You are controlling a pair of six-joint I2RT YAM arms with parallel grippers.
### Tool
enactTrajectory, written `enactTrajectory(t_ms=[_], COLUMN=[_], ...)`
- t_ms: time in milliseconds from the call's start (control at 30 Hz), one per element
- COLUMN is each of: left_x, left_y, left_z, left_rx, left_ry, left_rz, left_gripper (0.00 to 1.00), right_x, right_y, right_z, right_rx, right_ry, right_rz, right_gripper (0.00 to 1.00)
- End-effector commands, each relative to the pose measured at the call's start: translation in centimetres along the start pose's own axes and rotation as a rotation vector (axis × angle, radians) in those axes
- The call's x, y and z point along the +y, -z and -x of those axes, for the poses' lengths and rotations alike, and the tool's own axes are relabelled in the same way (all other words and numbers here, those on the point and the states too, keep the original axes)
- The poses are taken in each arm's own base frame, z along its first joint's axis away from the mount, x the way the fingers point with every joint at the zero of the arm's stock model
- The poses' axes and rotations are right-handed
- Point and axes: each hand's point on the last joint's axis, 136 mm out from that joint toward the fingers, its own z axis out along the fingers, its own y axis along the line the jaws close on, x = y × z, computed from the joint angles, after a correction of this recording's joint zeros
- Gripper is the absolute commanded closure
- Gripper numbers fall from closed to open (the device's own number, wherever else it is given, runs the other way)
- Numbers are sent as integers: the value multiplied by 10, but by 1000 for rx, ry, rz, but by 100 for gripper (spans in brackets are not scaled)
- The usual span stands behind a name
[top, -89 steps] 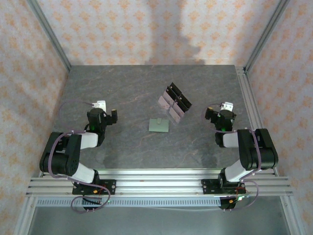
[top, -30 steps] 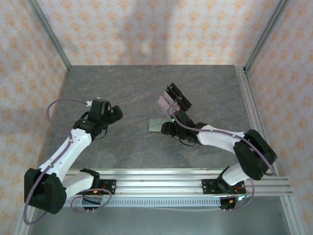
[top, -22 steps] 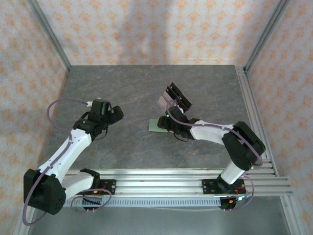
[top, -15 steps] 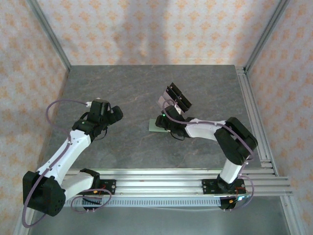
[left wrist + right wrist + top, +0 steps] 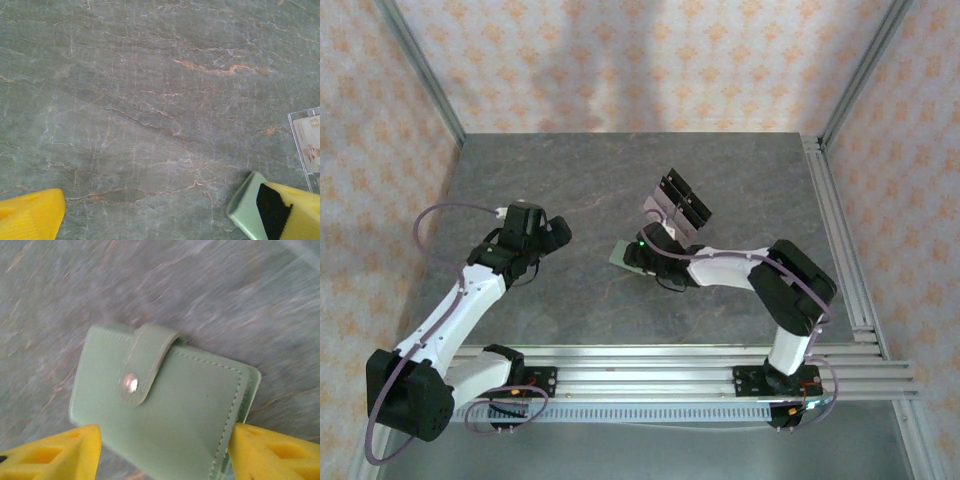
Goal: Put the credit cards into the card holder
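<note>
While the left end effector hangs spread wide over the surface, the right end effector straddles the green wallet, one finger at each side; whether it pinches I cannot tell. Lying snapped shut just beside the card rack, the wallet looks light, soft and likely to slide or buckle, so its stitched edges, clear of the tab, seem the best hold.

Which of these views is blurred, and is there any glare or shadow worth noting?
Right wrist view: the table streaks with motion blur, while the card holder is slightly soft but readable. Left wrist view: sharp, the stone veins crisp, no glare. Top external view: even light, with a faint shadow on the back wall.
</note>
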Motion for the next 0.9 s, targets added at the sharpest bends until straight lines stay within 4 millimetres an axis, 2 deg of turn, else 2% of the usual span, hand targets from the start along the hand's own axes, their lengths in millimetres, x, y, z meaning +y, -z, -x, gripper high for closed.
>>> enactTrajectory(t_ms=[0,133,200,300,400,500,567,867], left_x=[-8,-11,-12,-12,-9,-4,4,49], left_y=[3,-1,-1,1,2,2,3,9], left_z=[3,8,10,14,13,12,14,28], left_rx=[22,30,32,33,39,35,24,-9], left_ry=[-6,-17,-22,-28,-26,-9,7,143], left_rz=[-1,16,26,41,56,79,107,197], left_gripper=[0,0,0,0,0,0,0,0], right_x=[48,86,94,91,75,62,56,54], right_y=[2,9,20,42,53,47,36,-16], right_z=[-12,-26,-24,-8,9,19,22,23], right_rx=[36,121,130,74,34,46,62,127], right_ry=[42,102,122,204,338,452,510,607], right_rz=[118,222,246,188,35,-97,-165,-292], right_gripper=[33,35,35,35,35,37,38,45])
